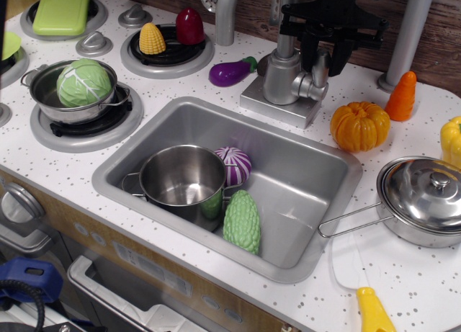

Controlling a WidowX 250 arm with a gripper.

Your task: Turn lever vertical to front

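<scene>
The lever (321, 68) is a short silver-grey paddle that stands upright on the right side of the faucet body (281, 76), behind the sink. My black gripper (323, 60) hangs down from above, with one finger on each side of the lever's upper end. The jaws look open around the lever, and its top is hidden behind them. I cannot tell whether a finger touches it.
The curved spout pipe (225, 8) rises left of the faucet. An eggplant (230, 72) lies left of the faucet base, and a pumpkin (359, 125) and a carrot (402, 96) lie to its right. The sink (346, 202) holds a pot (184, 177) and toy vegetables. A lidded pan (426, 199) stands at the right.
</scene>
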